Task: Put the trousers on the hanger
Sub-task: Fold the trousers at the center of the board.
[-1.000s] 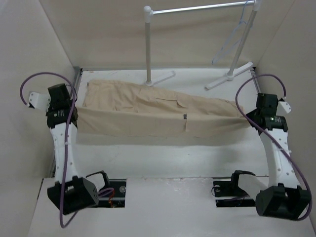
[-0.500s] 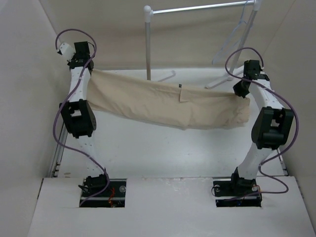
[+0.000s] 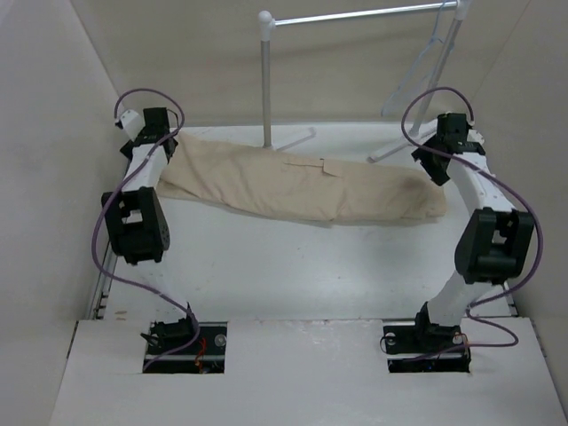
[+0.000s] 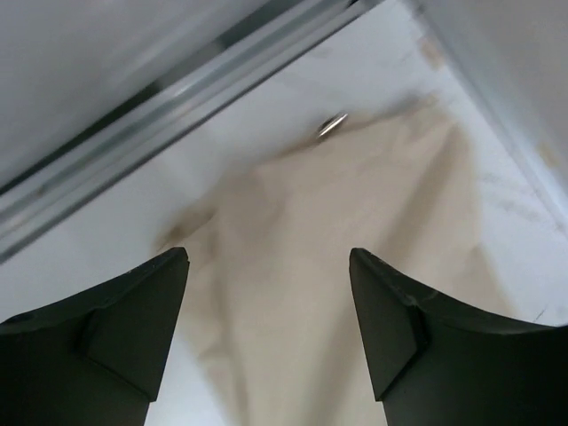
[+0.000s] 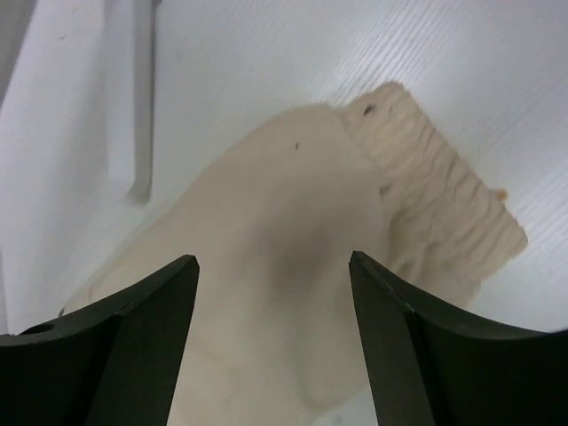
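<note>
The beige trousers [image 3: 302,182] lie folded lengthwise across the back of the white table, running left to right. My left gripper [image 3: 165,151] hovers over their left end, open; in the left wrist view the cloth [image 4: 302,204] lies below the spread gripper [image 4: 268,257], with nothing between the fingers. My right gripper [image 3: 435,165] is open above the right end; the right wrist view shows cloth [image 5: 293,195] and a ribbed hem [image 5: 444,195] under the open gripper [image 5: 273,259]. The thin wire hanger [image 3: 414,73] hangs from the rail at the back right.
A white rack stands behind the trousers: a thick post [image 3: 265,80], a top rail [image 3: 364,14] and floor feet [image 3: 410,140]. Beige walls close in the left, right and back. A metal track [image 4: 177,89] runs along the table's left edge.
Both arms carried the stretched trousers toward the back and set them down. Both grippers have opened and let go of the cloth, which now lies slack on the table.
</note>
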Tool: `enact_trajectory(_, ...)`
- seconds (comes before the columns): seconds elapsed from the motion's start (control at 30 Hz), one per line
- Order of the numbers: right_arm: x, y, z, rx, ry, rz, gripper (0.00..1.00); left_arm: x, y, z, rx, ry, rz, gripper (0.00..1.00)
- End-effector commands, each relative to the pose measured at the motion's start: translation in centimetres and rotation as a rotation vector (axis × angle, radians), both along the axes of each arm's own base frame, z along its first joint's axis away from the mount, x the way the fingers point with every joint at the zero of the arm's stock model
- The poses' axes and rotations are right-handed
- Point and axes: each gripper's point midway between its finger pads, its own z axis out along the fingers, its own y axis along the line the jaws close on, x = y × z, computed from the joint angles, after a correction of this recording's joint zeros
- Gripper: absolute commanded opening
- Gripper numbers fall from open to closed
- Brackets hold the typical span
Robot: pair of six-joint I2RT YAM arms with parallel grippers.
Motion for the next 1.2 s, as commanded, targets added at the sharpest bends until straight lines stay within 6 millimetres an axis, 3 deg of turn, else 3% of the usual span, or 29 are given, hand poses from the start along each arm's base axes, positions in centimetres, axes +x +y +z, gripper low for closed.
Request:
enact_trajectory(0.0, -1.9, 2.8, 4.9, -0.012, -0.181, 0.044, 0.74, -5.1, -0.6, 4.8, -0.062, -0.171, 0.047, 0.75)
enact_trajectory(0.1, -5.1, 5.3, 3.4, 0.015, -0.181, 0.101, 0.69, -7.5, -2.6, 0.4, -0.238, -0.189, 0.018, 0.82)
enact_trajectory(0.2, -7.8, 7.5, 1.4, 0.078, -0.164, 0.177, 0.71, -6.6, -3.6, -1.8, -0.368, -0.246, -0.043, 0.85)
enact_trajectory(0.33, -10.5, 8.8, -0.4, 0.137, -0.157, 0.225, 0.77, -5.1, -4.1, -5.0, -0.498, -0.249, -0.046, 0.85)
enact_trajectory(0.47, -12.1, 8.6, -0.8, 0.149, -0.160, 0.226, 0.82, -5.1, -3.2, -8.5, -0.533, -0.206, 0.020, 0.83)
enact_trajectory(0.6, -13.1, 7.5, -1.4, 0.159, -0.154, 0.183, 0.83, -4.9, -2.4, -10.5, -0.548, -0.178, 0.068, 0.79)
enact_trajectory(0.7, -13.1, 6.1, -3.1, 0.181, -0.124, 0.107, 0.84, -4.6, -1.9, -11.3, -0.546, -0.164, 0.091, 0.69)
enact_trajectory(0.8, -12.3, 4.2, -5.2, 0.216, -0.101, 0.023, 0.83, -4.6, -1.3, -11.9, -0.540, -0.155, 0.111, 0.41)
enact_trajectory(0.87, -11.3, 3.2, -6.0, 0.227, -0.099, -0.011, 0.82, -5.0, -1.2, -12.3, -0.547, -0.144, 0.125, 0.29)
enact_trajectory(1.07, -7.7, 0.9, -7.8, 0.231, -0.105, -0.055, 0.79, -5.7, -0.8, -12.1, -0.540, -0.137, 0.136, 0.15)
enact_trajectory(1.13, -6.4, 0.9, -8.5, 0.254, -0.112, -0.055, 0.67, -5.8, -0.8, -11.7, -0.537, -0.137, 0.132, 0.12)
enact_trajectory(1.17, -5.9, 1.0, -8.8, 0.269, -0.117, -0.052, 0.54, -6.0, -0.8, -11.6, -0.534, -0.134, 0.134, 0.10)
